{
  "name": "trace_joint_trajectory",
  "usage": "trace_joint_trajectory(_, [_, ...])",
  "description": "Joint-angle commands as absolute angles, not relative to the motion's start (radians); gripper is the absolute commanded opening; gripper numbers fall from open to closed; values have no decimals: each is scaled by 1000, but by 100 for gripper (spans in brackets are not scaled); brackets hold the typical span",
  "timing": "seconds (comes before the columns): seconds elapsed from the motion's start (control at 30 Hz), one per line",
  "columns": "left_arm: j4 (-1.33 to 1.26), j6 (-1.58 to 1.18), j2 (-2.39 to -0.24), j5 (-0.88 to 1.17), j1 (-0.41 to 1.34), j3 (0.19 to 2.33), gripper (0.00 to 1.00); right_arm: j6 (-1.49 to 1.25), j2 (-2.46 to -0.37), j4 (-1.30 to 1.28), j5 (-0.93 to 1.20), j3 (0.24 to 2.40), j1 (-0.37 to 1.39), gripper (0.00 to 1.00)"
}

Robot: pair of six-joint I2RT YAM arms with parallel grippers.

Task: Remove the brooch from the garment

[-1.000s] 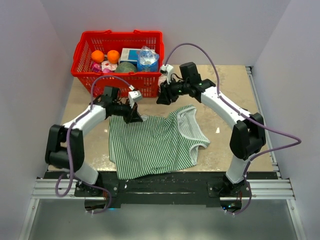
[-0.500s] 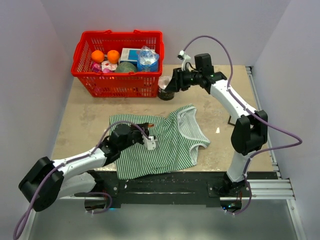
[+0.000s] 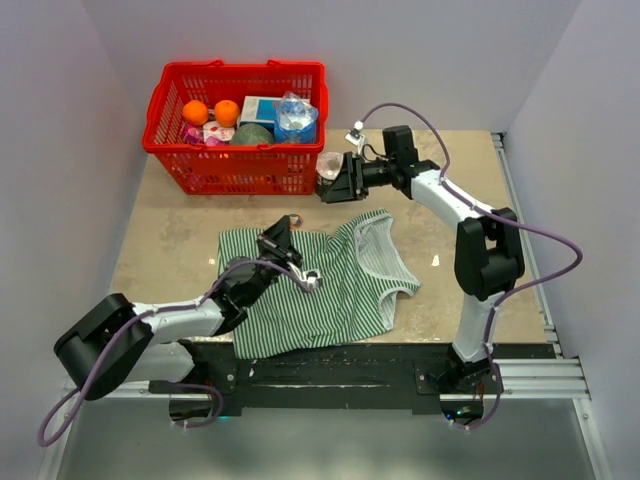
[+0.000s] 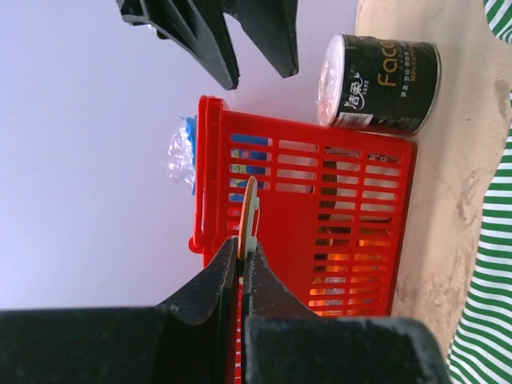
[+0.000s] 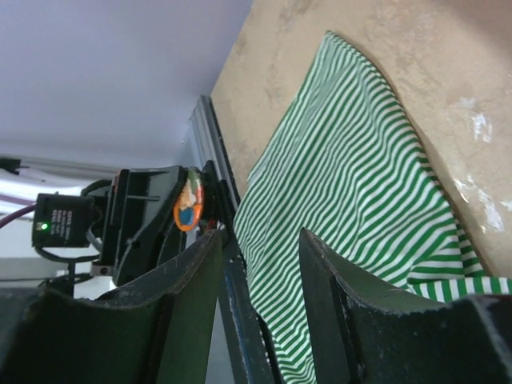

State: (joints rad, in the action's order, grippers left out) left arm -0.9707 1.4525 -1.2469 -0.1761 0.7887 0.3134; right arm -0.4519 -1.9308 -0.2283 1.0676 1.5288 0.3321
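Observation:
The garment [image 3: 320,290] lies flat on the table, green-and-white striped, and also shows in the right wrist view [image 5: 352,160]. My left gripper [image 3: 283,232] is raised over its far edge, pointing toward the basket. It is shut on the brooch [image 4: 250,212], seen edge-on as a thin orange-and-white disc above the closed fingertips [image 4: 242,260]. The right wrist view shows the brooch's orange and blue face [image 5: 189,206]. The brooch is off the cloth. My right gripper [image 3: 332,188] hangs open and empty beyond the garment's far edge, its fingers apart [image 5: 256,264].
A red basket [image 3: 235,160] with oranges and packets stands at the back left. A black can labelled "Face" [image 4: 384,84] stands upright between the basket and my right gripper. The rail edge runs along the near side.
My left arm drew back from the garment's far edge, dropped low over the cloth, then tilted its gripper up toward the basket with the brooch. The right gripper shifted slightly near the can.

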Motion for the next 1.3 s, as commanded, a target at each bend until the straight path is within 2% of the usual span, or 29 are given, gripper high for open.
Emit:
trace_joint_trajectory(0.0, [-1107, 1545, -1281, -163, 798, 371, 0, -560, -1933, -54, 1205, 1510, 336, 48])
trace_joint_trajectory(0.07, [-1114, 1555, -1299, -156, 798, 383, 0, -618, -1936, 33, 1265, 1497, 348, 41])
trace_joint_trajectory(0.2, [-1117, 1565, -1321, -156, 799, 423, 0, -569, -1939, -29, 1287, 1531, 370, 42])
trace_joint_trajectory(0.4, [-1135, 1580, -1362, -155, 799, 472, 0, -603, -1950, 21, 1324, 1523, 382, 41])
trace_joint_trajectory(0.7, [-1141, 1588, -1407, -155, 801, 508, 0, -713, -1953, 141, 1379, 1491, 390, 29])
trace_joint_trajectory(1.17, [-1144, 1603, -1437, -138, 799, 518, 0, -775, -1979, 206, 1427, 1500, 411, 23])
trace_joint_trajectory(1.27, [-1144, 1595, -1447, -144, 799, 529, 0, -784, -1979, 218, 1428, 1497, 408, 14])
